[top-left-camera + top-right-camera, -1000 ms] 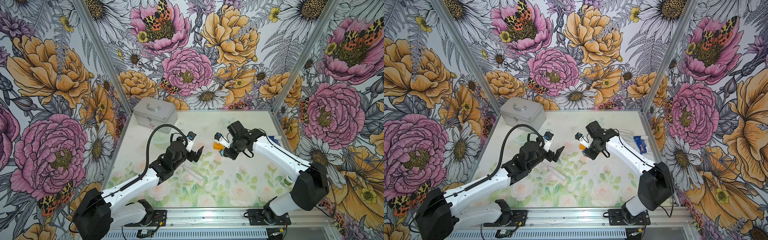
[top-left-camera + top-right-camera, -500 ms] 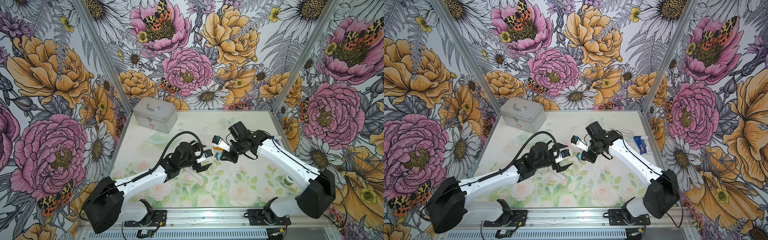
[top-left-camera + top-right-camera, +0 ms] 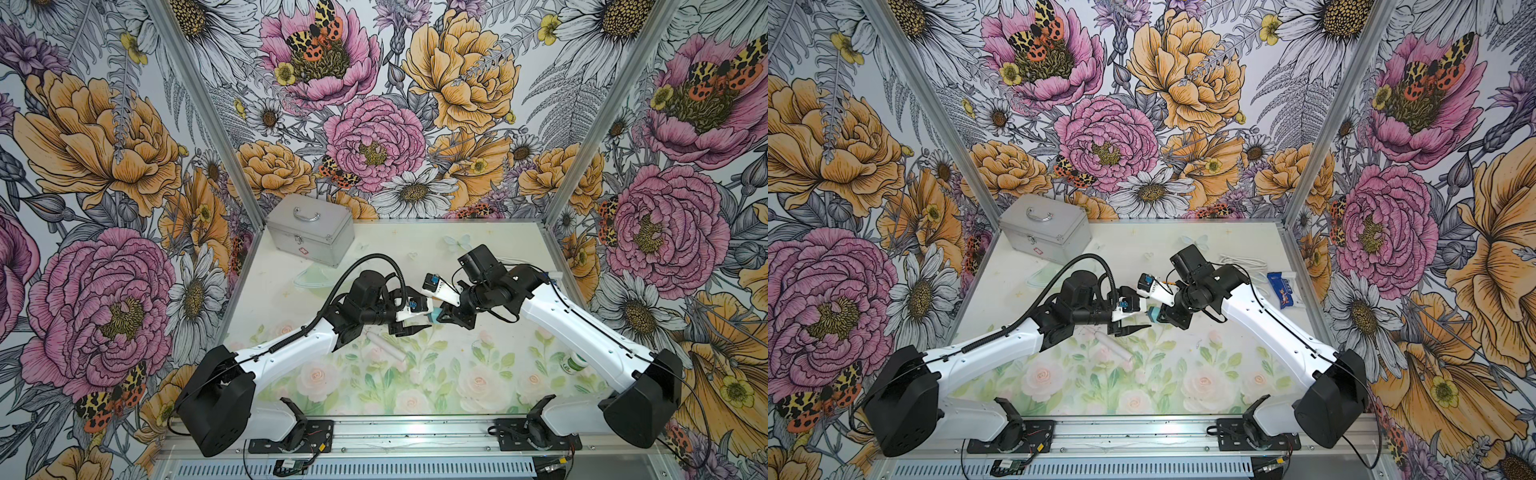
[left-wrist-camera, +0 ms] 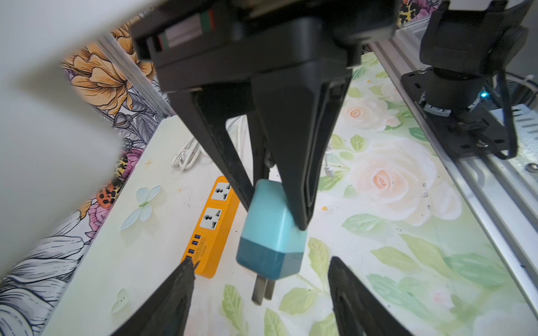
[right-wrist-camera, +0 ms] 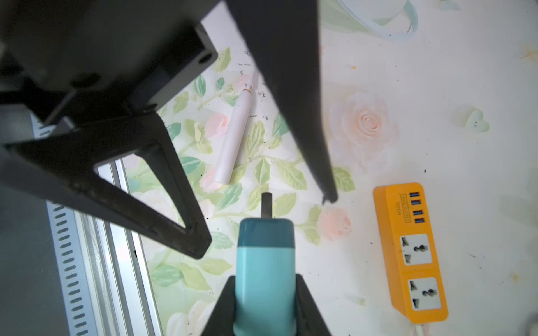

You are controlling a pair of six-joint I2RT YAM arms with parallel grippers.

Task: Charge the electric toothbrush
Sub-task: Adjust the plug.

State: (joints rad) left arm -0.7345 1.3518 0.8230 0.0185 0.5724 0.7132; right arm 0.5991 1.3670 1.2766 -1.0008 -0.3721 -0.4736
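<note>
While leaving electric toothbrush (image 3: pixel 386 347) flat on table (image 3: pixel 478 365), at 8 o'clock from teal adapter (image 3: pixel 434 316) in a top view, centre left gripper (image 4: pixel 260 264), wide and empty, around adapter body; loosen right gripper (image 5: pixel 265 279), clamped on it, only afterwards.

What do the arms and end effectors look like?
The left arm and right arm have white shells with black joints and shoulder housings. A black ribbed hose loops over the left arm; thin black cables trail the right arm. The left end effector and right end effector each have two black, tapered, triangular fingers.
</note>
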